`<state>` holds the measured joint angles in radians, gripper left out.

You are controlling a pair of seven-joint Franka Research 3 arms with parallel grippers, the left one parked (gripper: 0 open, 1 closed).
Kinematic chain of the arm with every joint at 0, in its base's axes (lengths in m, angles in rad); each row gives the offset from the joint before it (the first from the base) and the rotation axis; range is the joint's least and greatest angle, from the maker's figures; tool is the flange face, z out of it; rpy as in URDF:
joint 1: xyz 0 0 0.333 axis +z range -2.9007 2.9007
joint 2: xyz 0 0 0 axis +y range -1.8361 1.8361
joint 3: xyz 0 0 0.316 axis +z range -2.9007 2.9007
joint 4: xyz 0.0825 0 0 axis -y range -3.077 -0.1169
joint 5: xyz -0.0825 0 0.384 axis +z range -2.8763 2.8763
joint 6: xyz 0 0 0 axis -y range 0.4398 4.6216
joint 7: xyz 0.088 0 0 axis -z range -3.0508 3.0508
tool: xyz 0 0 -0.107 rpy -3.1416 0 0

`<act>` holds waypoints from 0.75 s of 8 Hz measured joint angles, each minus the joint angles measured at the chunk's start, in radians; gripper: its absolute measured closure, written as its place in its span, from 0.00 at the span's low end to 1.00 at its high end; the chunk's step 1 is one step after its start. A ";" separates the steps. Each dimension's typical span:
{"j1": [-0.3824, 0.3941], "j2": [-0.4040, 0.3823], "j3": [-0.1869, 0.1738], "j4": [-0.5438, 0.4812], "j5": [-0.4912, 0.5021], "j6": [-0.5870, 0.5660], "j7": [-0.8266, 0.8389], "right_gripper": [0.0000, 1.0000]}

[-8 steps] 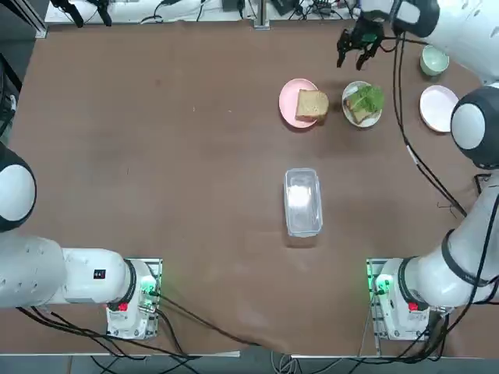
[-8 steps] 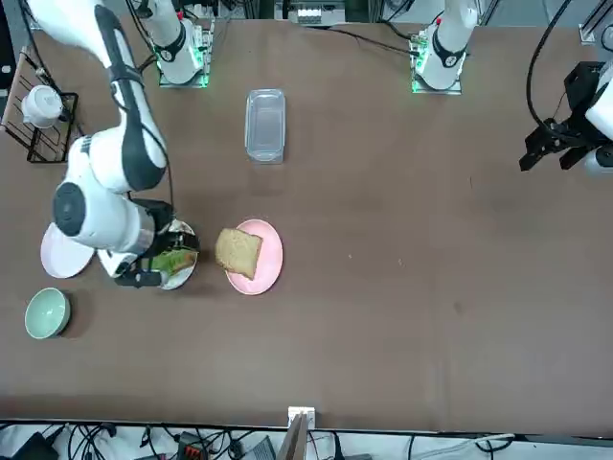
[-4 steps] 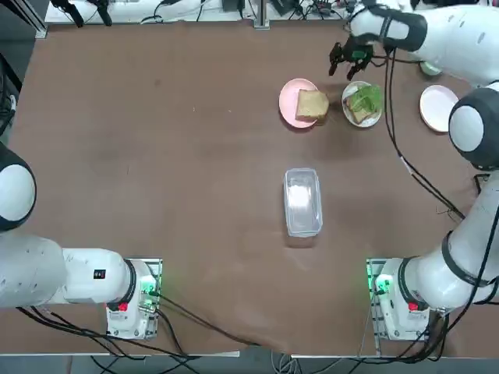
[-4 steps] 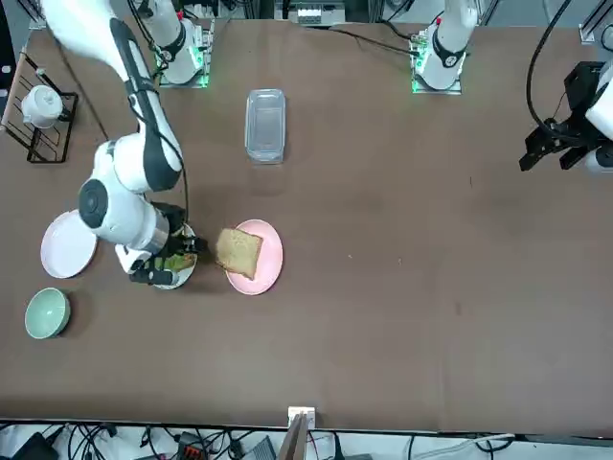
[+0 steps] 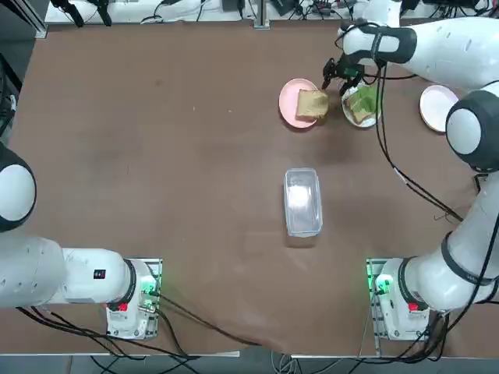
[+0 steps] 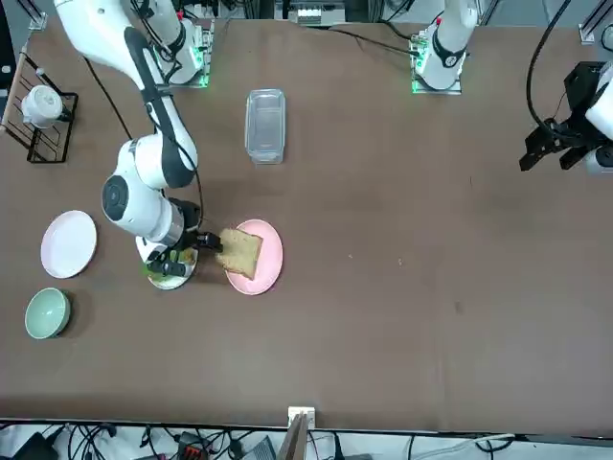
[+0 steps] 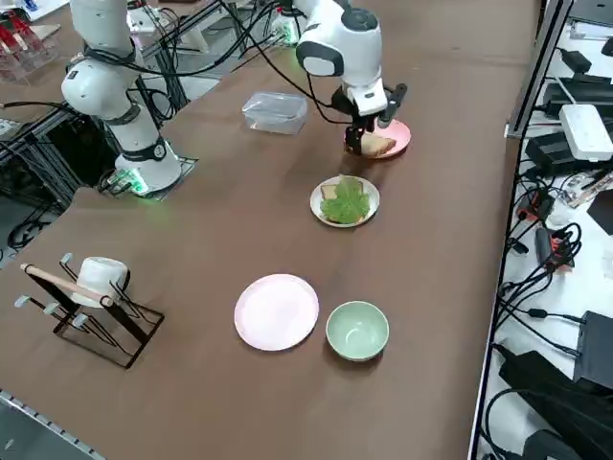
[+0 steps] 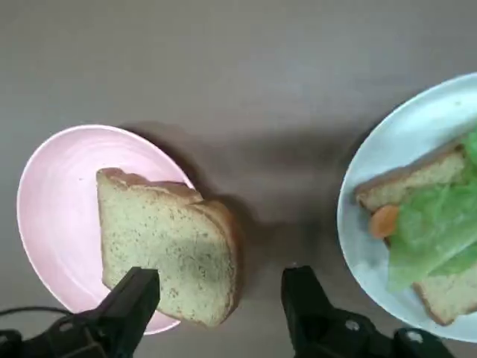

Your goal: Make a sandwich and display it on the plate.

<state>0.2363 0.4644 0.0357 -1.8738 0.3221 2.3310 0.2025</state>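
The sandwich is sitting in two parts. A tan, squarish toasted bread slice (image 8: pixel 168 253) is lying on the round pink plate (image 8: pixel 56 201), one edge hanging past the plate's rim. Just beside it, on the small white round plate (image 8: pixel 358 224), a second tan bread slice (image 8: pixel 410 183) is lying under a crinkled green lettuce leaf (image 8: pixel 432 227), with a small orange piece (image 8: pixel 384 221) showing at the leaf's edge. No bread is covering the lettuce.

The right arm's black two-finger gripper (image 8: pixel 216 309) is hovering with its fingers spread wide apart and nothing between them. One fingertip (image 8: pixel 134 294) is hanging above the slice on the pink plate, the other (image 8: pixel 302 291) above the bare brown table (image 8: pixel 246 89) in the gap between the two plates.
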 joint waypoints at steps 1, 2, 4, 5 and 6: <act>0.004 0.002 0.000 -0.008 0.023 0.008 0.000 0.00; 0.013 0.008 0.001 -0.014 0.033 0.027 0.000 0.00; 0.027 0.029 0.001 -0.026 0.036 0.077 0.002 0.00; 0.032 0.039 0.001 -0.029 0.036 0.095 0.002 0.00; 0.036 0.051 0.001 -0.030 0.036 0.112 0.004 0.00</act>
<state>0.2726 0.5149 0.0367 -1.9038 0.3579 2.4426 0.2062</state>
